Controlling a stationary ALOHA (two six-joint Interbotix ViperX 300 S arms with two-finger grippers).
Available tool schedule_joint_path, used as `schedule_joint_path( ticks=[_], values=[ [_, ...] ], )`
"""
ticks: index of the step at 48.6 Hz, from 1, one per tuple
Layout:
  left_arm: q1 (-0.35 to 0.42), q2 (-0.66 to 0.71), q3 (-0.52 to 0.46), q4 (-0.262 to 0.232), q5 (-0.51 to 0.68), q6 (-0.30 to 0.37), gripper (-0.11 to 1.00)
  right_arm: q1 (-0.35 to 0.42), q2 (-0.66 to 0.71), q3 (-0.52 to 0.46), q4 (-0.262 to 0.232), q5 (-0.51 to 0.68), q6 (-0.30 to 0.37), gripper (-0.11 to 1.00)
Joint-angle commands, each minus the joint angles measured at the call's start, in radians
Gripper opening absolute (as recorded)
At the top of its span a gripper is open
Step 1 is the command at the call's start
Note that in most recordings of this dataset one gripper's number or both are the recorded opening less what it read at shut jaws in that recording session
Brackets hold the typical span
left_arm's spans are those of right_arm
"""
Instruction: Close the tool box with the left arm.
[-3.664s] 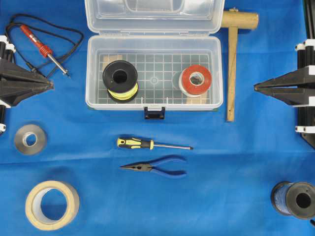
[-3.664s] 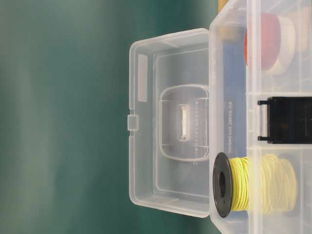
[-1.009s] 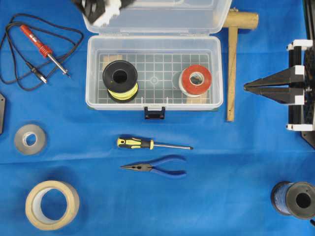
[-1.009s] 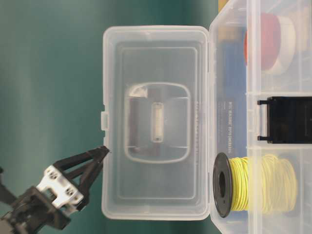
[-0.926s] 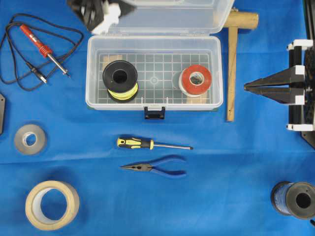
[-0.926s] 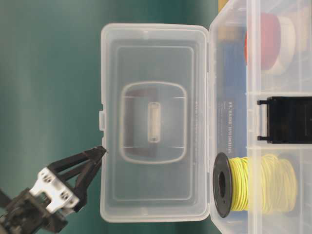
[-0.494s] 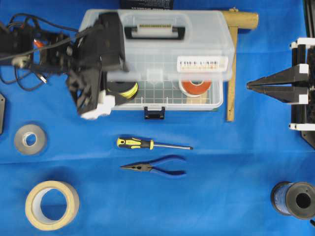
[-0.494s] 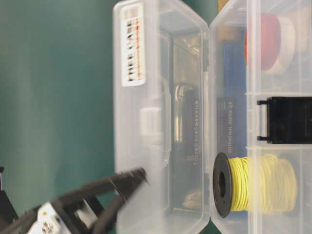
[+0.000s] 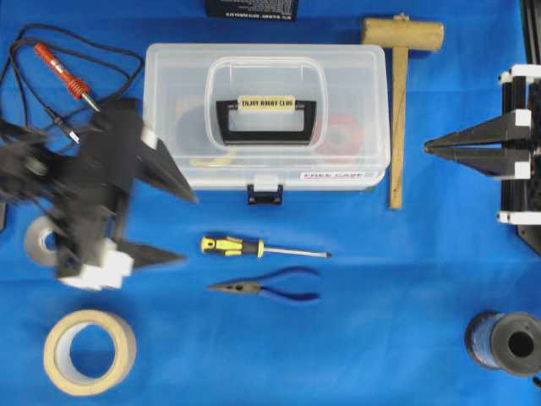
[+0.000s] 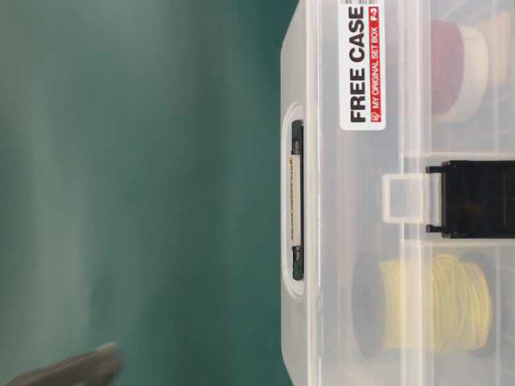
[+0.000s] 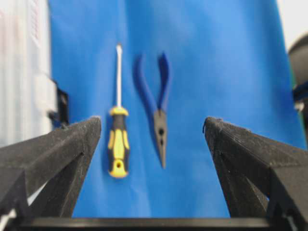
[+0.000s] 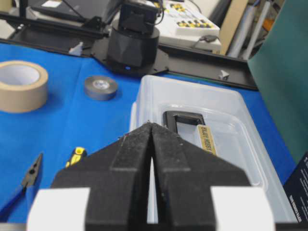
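The clear tool box (image 9: pixel 169 101) lies with its lid flat down, and its black handle (image 9: pixel 265 118) with the pale yellow label lies on top. The black front latch (image 9: pixel 265 194) hangs below the lid's tab. The box also shows in the table-level view (image 10: pixel 362 241), the left wrist view (image 11: pixel 21 72) and the right wrist view (image 12: pixel 211 115). My left gripper (image 9: pixel 189 228) is open, empty and motion-blurred, off the box's front-left corner and above the cloth. In its wrist view (image 11: pixel 151 124) the jaws stand wide apart. My right gripper (image 9: pixel 427 148) is shut and empty, right of the box (image 12: pixel 151 126).
A screwdriver (image 9: pixel 262 248) and blue pliers (image 9: pixel 266 289) lie in front of the box. A wooden mallet (image 9: pixel 397 110) lies along the box's right side. A soldering iron (image 9: pixel 68 72) is at the back left. A grey tape roll (image 9: pixel 38 241), a masking tape roll (image 9: pixel 89 351) and a black spool (image 9: pixel 505 342) are nearer the front.
The lid went from upright to half down to flat on the box. My left gripper swung from the left part of the lid to the box's front left, away from it. The right arm stayed still.
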Motion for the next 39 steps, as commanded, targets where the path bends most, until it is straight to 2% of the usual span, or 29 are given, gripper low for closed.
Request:
schedule_joint_path(
  ticks=[1,9,21,39],
  values=[
    [0.018,-0.100,0.023,0.006,-0.034,0.002,0.91,0.000,0.002,-0.028,-0.002,-0.006,-0.002,0.00],
    [0.057,-0.287,0.141,0.006,-0.138,0.020,0.91,0.000,0.000,-0.028,-0.002,-0.009,-0.002,0.00],
    [0.075,-0.578,0.365,0.006,-0.310,0.100,0.91,0.000,-0.002,-0.028,-0.002,-0.011,-0.002,0.00],
    [0.078,-0.870,0.735,0.000,-0.486,0.103,0.91,0.000,-0.005,-0.025,-0.002,-0.009,-0.002,0.00]
  ],
)
